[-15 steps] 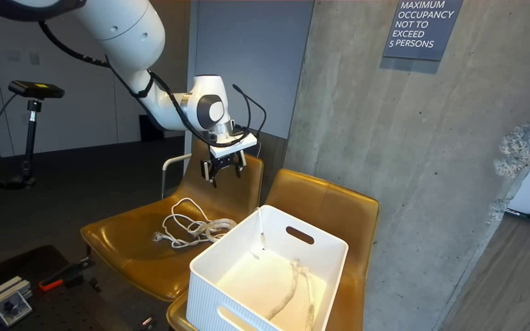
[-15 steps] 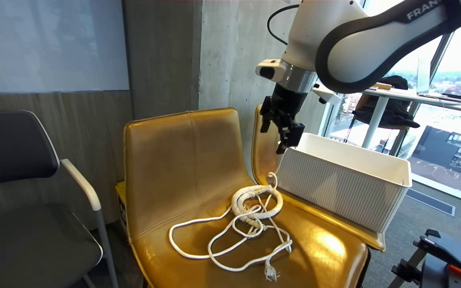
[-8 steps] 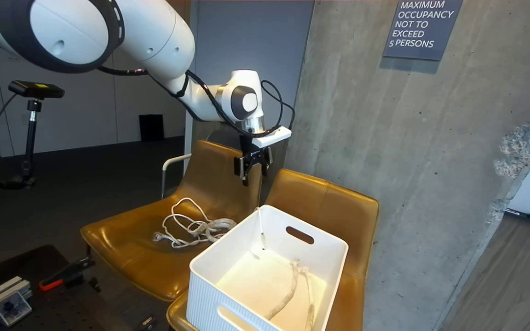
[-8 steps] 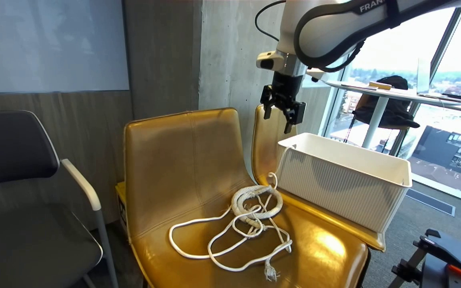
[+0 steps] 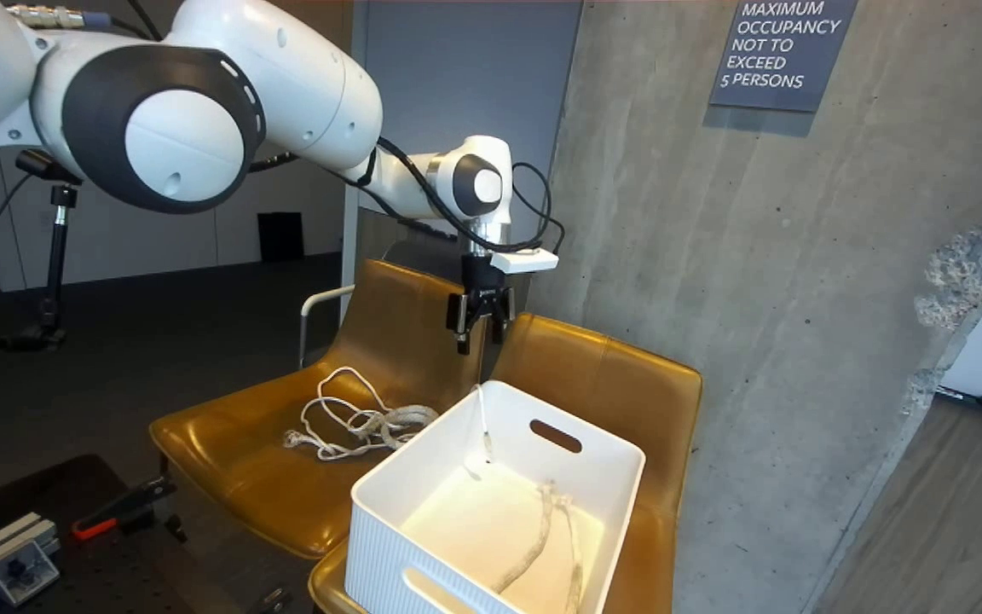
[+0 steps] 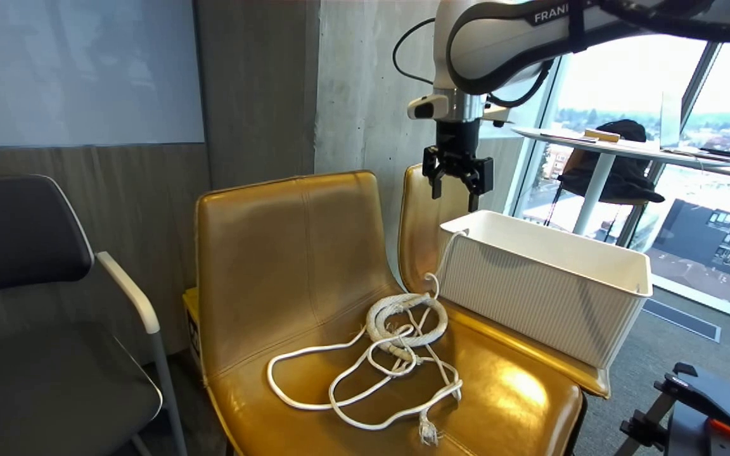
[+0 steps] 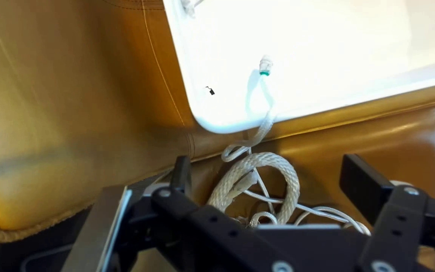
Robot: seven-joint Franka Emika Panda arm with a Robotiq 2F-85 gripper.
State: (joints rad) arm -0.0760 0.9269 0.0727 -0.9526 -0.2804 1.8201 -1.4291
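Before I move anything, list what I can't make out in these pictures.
Rope pile: in the wrist view, the gripper hides its lower part.
White bin: in an exterior view, its near wall hides its floor.
Rope pieces inside that bin: in an exterior view, near wall and bottom edge hide their near ends.
Dark spot inside the bin: in the wrist view, too small to identify.

Daylight glare, washed-out white
In an exterior view the window (image 6: 625,73) is overexposed and the chair seat (image 6: 507,383) glints; in the wrist view the white bin (image 7: 334,37) burns out, a bluish shadow (image 7: 252,94) beside the cord (image 7: 266,124).
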